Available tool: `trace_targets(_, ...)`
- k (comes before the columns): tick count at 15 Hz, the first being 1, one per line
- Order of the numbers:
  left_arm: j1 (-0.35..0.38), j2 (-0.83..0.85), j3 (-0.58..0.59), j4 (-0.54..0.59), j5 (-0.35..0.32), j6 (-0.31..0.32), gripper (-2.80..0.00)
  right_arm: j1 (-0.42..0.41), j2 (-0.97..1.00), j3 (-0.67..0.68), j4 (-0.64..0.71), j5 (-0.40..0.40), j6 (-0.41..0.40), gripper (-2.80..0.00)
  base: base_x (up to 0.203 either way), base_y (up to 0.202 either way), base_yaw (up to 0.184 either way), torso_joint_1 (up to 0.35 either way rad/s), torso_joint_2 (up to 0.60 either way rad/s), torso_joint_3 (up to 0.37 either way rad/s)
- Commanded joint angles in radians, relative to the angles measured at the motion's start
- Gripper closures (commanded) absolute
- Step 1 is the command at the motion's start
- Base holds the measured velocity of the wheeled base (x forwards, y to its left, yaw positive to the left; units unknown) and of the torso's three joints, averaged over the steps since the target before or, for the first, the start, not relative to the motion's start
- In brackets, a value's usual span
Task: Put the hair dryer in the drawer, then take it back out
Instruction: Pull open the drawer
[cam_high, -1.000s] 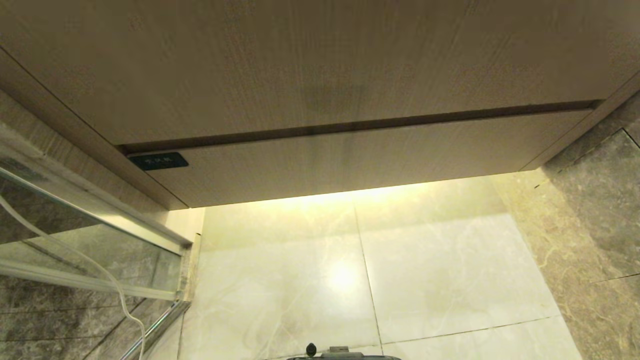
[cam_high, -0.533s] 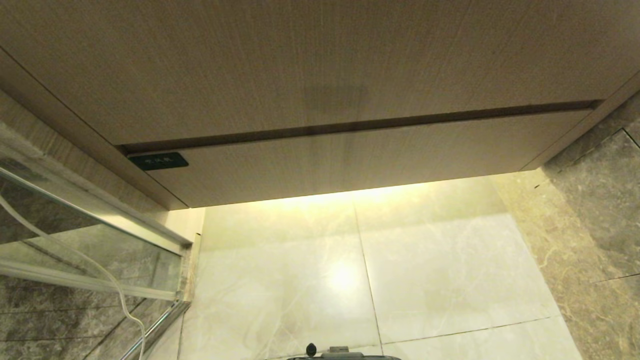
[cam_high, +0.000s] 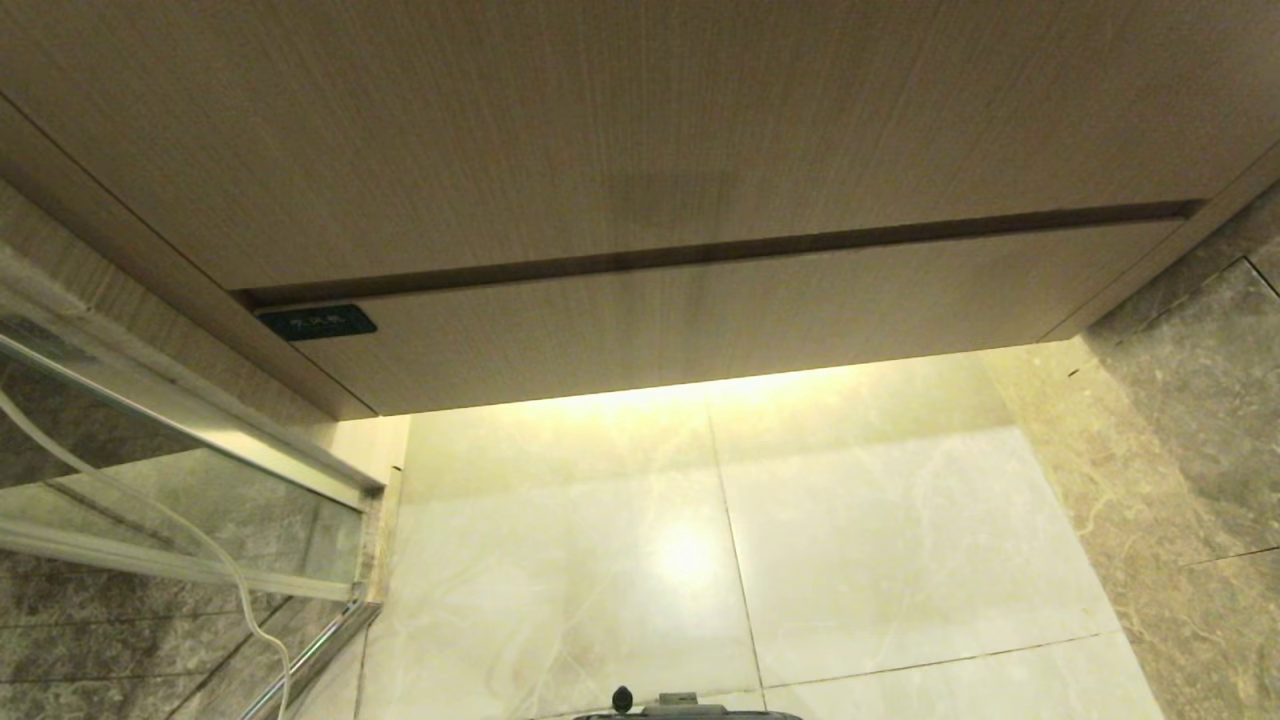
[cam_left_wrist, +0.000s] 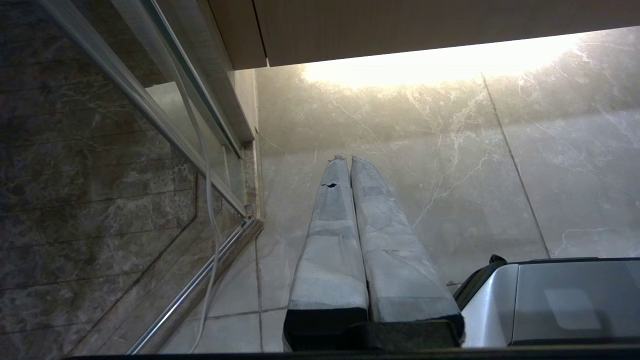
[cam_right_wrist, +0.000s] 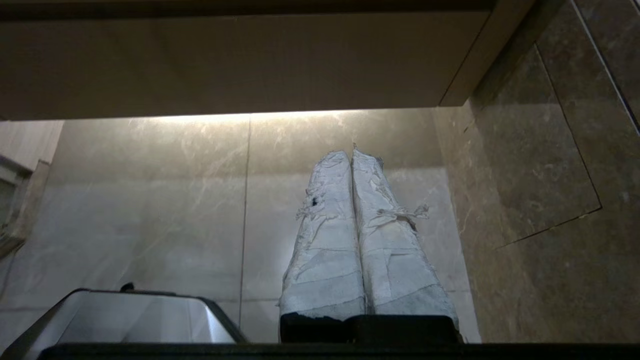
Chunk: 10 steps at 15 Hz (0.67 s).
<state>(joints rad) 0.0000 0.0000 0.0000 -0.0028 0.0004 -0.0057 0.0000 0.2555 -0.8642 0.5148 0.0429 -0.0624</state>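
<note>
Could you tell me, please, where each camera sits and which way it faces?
Head view: on the head, looking down at the closed drawer and floor; only the base's edge shows.
Left wrist view: behind the shut left pincer, facing the floor beside the glass door.
Right wrist view: behind the shut right pincer, facing the floor below the drawer.
All three share the floor and drawer.

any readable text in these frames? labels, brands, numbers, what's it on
Dark label at the left end of the drawer front: light characters on it, too small and blurred to read.
Nothing else carries text: none on the wood panel above, the floor tiles, or the tape-wrapped left gripper and right gripper.
</note>
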Motion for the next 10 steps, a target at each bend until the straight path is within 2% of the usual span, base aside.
trace_targets(1, 0.000, 0.002, -0.001, 0.000, 0.001, 0.000, 0.00, -0.001, 0.249, -0.196, 0.103, 0.015, -0.001, 0.00, 0.000, 0.000, 0.000, 0.000, 0.00, 0.000)
trace_targets(4, 0.000, 0.002, 0.000, 0.000, 0.001, 0.000, 0.00, 0.008, 0.474, -0.432, 0.213, 0.095, 0.010, 0.00, 0.000, 0.000, 0.000, 0.000, 0.00, 0.000)
trace_targets(6, 0.000, 0.000, 0.000, 0.000, 0.000, 0.000, 0.00, 0.012, 0.557, -0.503, 0.256, 0.168, 0.010, 0.00, 0.000, 0.000, 0.000, 0.000, 0.00, 0.000)
trace_targets(8, 0.000, 0.002, 0.000, 0.000, 0.000, 0.000, 0.00, 0.017, 0.685, -0.559, 0.295, 0.180, 0.003, 0.00, 0.000, 0.000, 0.000, 0.000, 0.00, 0.000)
trace_targets(10, 0.000, 0.000, 0.000, 0.000, 0.001, 0.000, 0.00, 0.057, 0.815, -0.658, 0.417, 0.213, -0.060, 0.00, 0.000, 0.000, 0.000, 0.000, 0.00, 0.000)
